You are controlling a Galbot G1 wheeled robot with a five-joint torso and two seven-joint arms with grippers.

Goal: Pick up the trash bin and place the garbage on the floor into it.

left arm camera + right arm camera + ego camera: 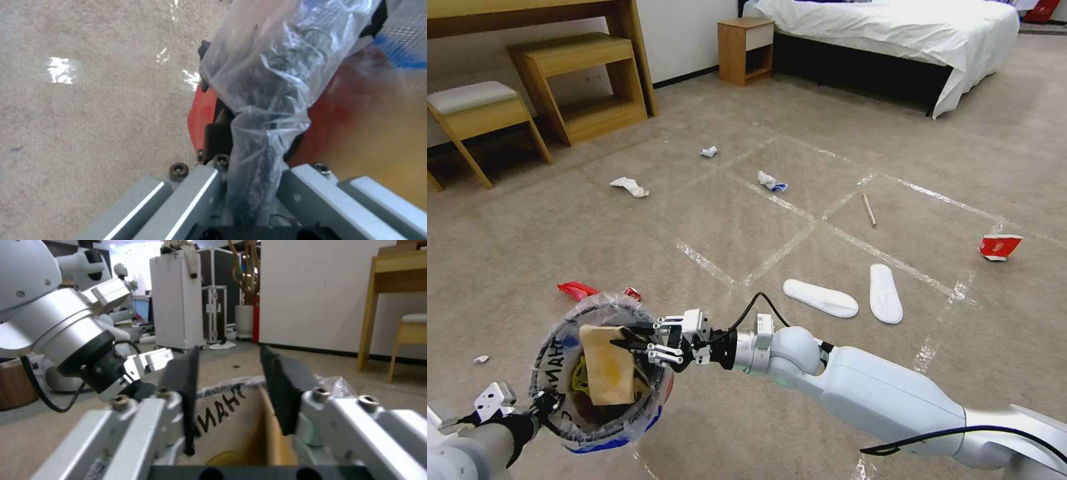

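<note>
2 white slippers (pixel 842 297) lie on the floor (pixel 760 227) in the head view, near the crossing of the tape lines (pixel 800 233). A thin wooden stick (pixel 869 209) lies beyond them, a red carton (pixel 1000 247) nearer the floor's right edge, and crumpled white papers (pixel 629 187) lie toward the wooden desk (pixel 560 67). The trash bin (pixel 597 373) hangs above the floor, the left tool (pixel 540 405) clenched on its bag-lined rim, and a brown cardboard box (pixel 608 363) stands tilted inside it. The right tool (pixel 639 343) is at the bin's opposite rim, released, its fingers apart just beside the box. Red wrappers (pixel 579 290) lie on the floor just beyond the bin.

From the left wrist, the left tool (pixel 249 173) pinches the crinkly plastic bag (pixel 276 73) against the bin's red wall (pixel 200 116).

From the right wrist, the right tool (pixel 229 380) stands apart above the box (pixel 267 440) and the bag's black lettering (pixel 218 413), with the left tool (pixel 146 370) beyond.
</note>
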